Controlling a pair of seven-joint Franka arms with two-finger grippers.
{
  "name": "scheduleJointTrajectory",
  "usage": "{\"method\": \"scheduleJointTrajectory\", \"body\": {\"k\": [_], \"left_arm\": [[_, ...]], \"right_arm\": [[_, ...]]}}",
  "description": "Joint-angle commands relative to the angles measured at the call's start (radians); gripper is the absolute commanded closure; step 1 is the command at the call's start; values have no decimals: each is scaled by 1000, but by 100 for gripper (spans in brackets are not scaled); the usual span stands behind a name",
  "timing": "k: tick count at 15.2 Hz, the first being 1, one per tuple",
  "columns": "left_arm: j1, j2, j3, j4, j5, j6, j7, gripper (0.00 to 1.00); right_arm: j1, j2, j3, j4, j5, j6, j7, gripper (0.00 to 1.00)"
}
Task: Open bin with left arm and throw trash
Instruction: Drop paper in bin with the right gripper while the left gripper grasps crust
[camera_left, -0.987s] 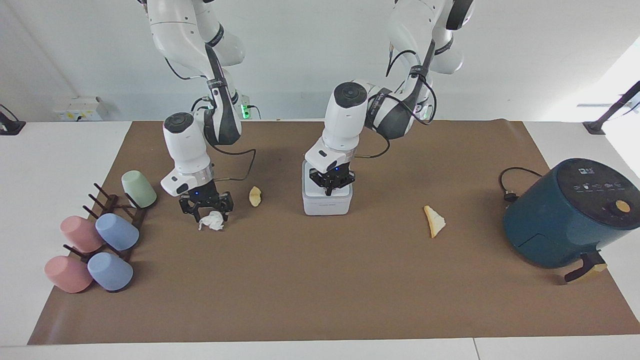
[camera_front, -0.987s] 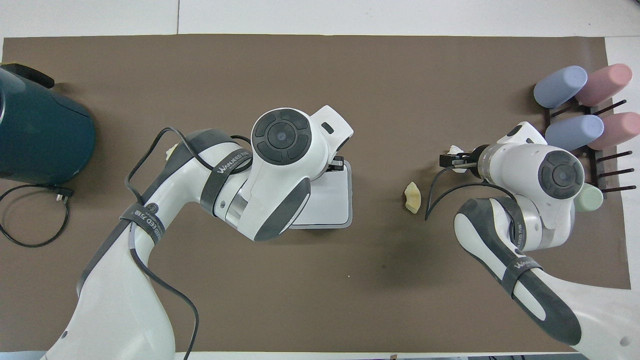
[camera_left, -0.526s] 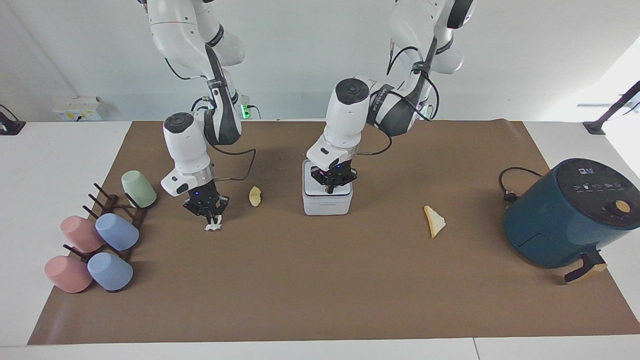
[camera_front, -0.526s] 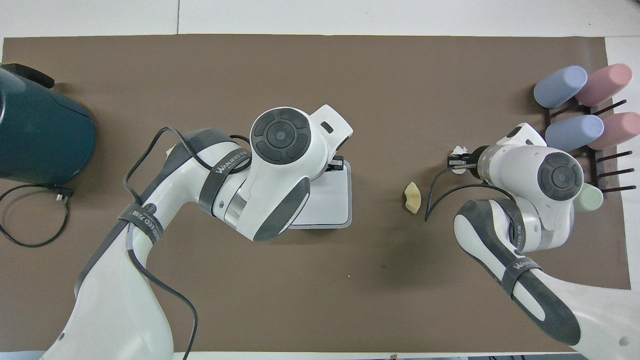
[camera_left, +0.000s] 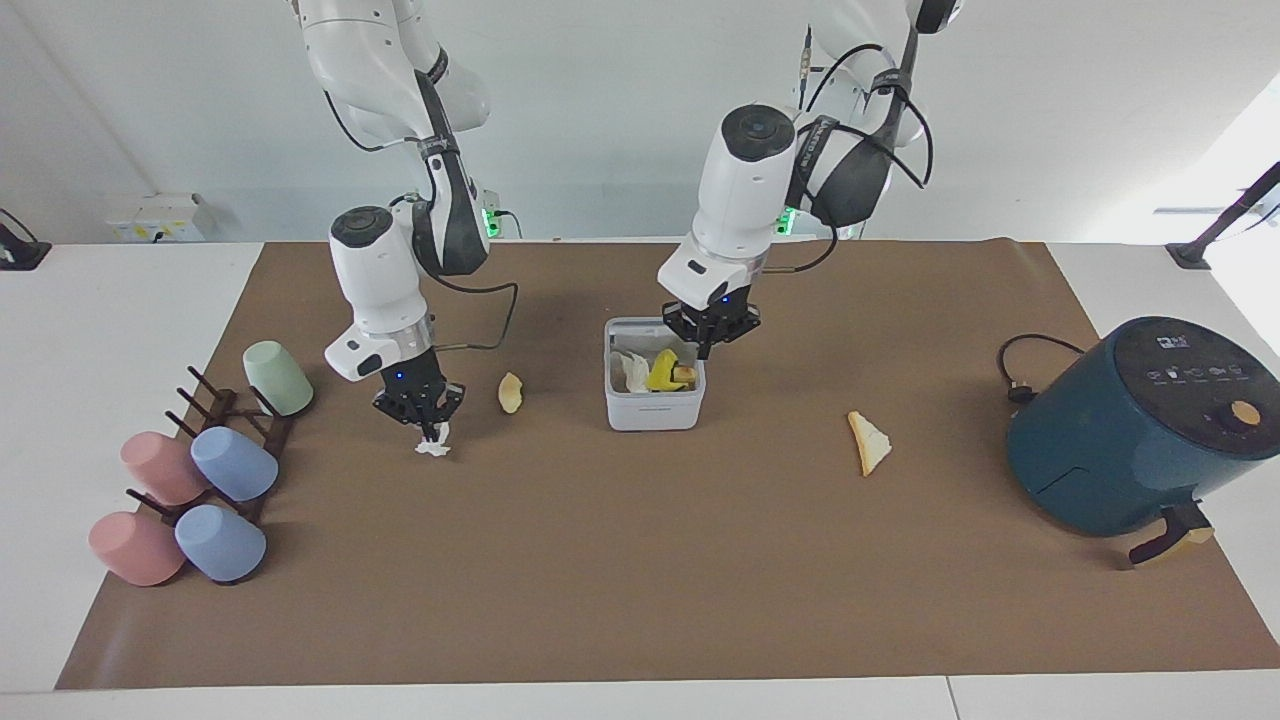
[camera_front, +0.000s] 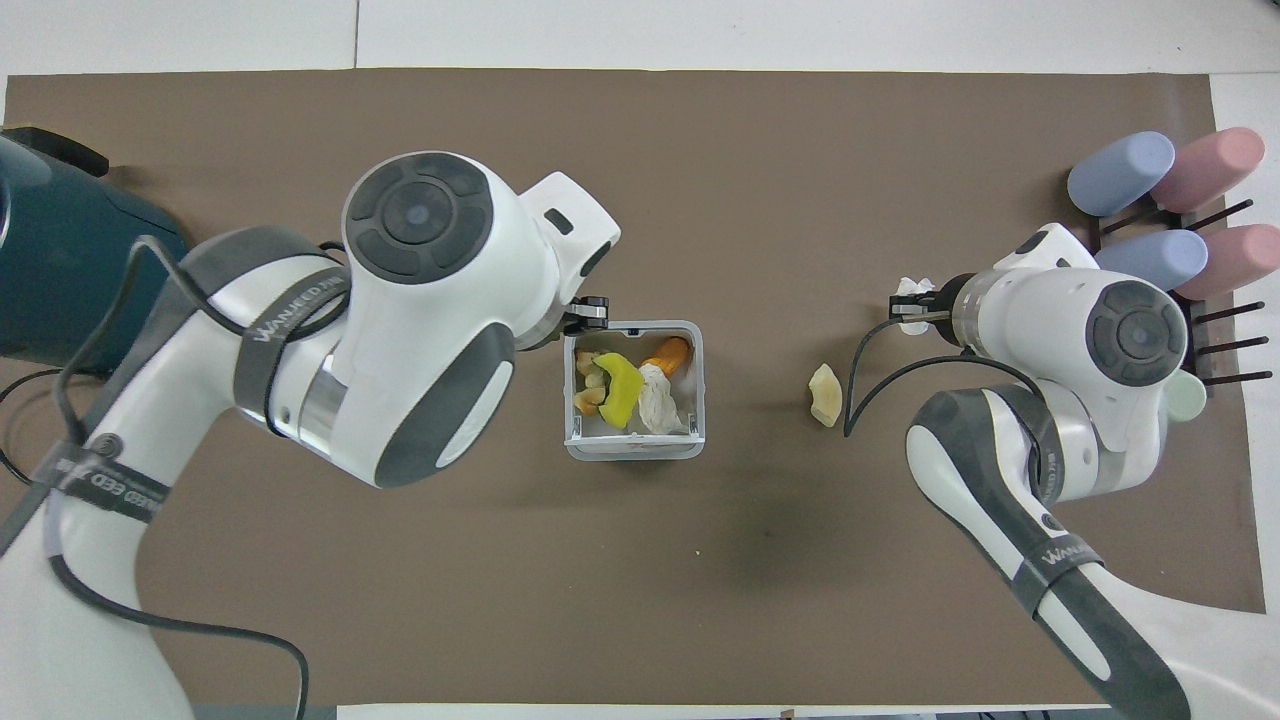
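Right gripper (camera_left: 428, 428) jaws pinch the tissue (camera_left: 433, 446) (left gripper (camera_left: 709, 343), jaws together, over the open bin (camera_left: 655, 412)).

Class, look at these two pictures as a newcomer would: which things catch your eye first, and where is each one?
The white bin in the middle of the brown mat stands open with colourful scraps inside, and the left gripper hangs shut just above its rim. Toward the right arm's end, the right gripper is shut on a crumpled tissue, beside a rack of pastel cups.
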Motion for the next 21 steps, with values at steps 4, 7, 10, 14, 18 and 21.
{"method": "scheduleJointTrajectory", "body": {"k": [4,7,10,14,18,21], "left_arm": [[225,-51,-3,-84,-8,-35,359,26],[303,-57,-2,-212,-6,98,463,0],[360,-46,3,-334,-5,275,656,0],[395,12,3,-355,-2,368,809,0],[394,72,5,-358,12,428,813,0],[398,112,5,-349,41,476,815,0]], "right_arm": [[-4,-42,198,195,7,-250,373,100],[-4,-33,293,202,7,-200,585,100],[51,8,335,205,36,-126,707,100],[134,48,335,203,84,-60,778,100],[143,42,335,193,84,-65,778,23],[135,44,335,202,84,-86,778,0]]}}
